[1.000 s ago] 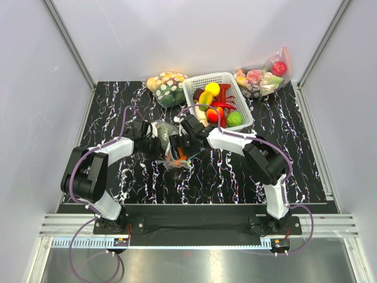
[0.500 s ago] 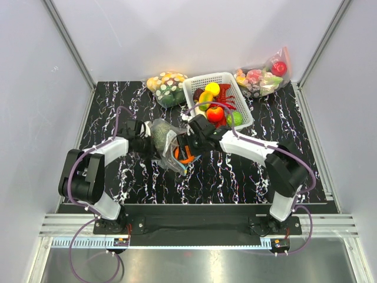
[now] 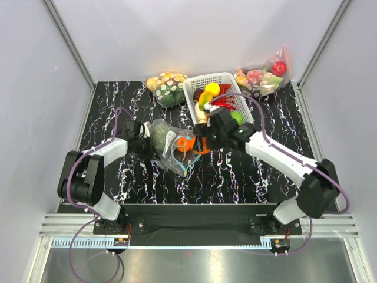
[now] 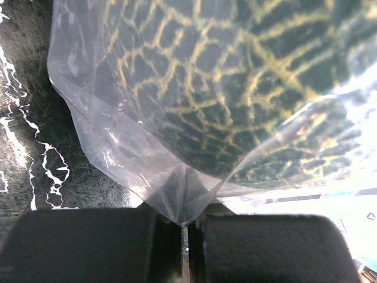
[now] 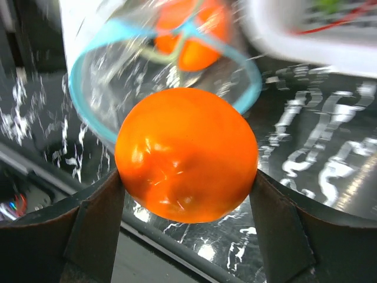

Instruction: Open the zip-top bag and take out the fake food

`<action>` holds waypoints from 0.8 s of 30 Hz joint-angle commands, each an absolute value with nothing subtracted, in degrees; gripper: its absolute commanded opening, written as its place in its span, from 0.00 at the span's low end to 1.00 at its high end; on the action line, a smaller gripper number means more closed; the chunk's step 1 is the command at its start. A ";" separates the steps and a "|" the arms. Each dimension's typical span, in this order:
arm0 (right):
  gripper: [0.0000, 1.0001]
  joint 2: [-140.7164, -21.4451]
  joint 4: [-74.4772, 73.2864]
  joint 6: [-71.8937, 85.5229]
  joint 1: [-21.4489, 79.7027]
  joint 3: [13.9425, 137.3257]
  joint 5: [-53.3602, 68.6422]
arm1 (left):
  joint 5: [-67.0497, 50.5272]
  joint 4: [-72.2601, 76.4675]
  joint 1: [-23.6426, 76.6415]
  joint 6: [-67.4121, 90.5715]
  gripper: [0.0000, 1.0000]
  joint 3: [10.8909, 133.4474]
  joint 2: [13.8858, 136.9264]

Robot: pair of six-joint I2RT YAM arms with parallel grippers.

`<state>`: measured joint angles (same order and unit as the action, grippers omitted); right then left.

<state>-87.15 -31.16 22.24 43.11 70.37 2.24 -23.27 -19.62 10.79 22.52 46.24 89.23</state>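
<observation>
The clear zip-top bag (image 3: 169,146) lies left of centre on the black marbled table, its teal-edged mouth (image 5: 168,79) open toward the right. My left gripper (image 3: 143,145) is shut on the bag's closed end, with a fold of plastic (image 4: 182,206) pinched between its fingers. A dark green ball with yellow netting (image 4: 235,88) fills the bag just beyond it. My right gripper (image 5: 187,177) is shut on a round orange fruit (image 5: 187,154), held just outside the mouth (image 3: 202,145). Another orange fruit (image 5: 194,35) is still inside the bag.
A white basket (image 3: 244,121) with mixed produce stands right behind my right gripper. At the back lie a bag of spotted yellow-and-white items (image 3: 166,87) and a bag with a red apple (image 3: 262,76). Grey walls enclose the table.
My right gripper has drawn the orange fruit out of the bag's mouth and moved right toward the basket. The left gripper stays shut on the bag, which shifted slightly left.
</observation>
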 commanded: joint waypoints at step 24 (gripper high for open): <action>0.27 -110.90 -30.76 12.93 12.75 106.69 2.73 | -25.05 -18.81 10.46 22.15 0.00 45.97 84.82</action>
<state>-108.14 -30.44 15.86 13.17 100.71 1.45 -23.77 -19.90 10.79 22.50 45.58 87.07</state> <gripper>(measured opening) 0.822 0.008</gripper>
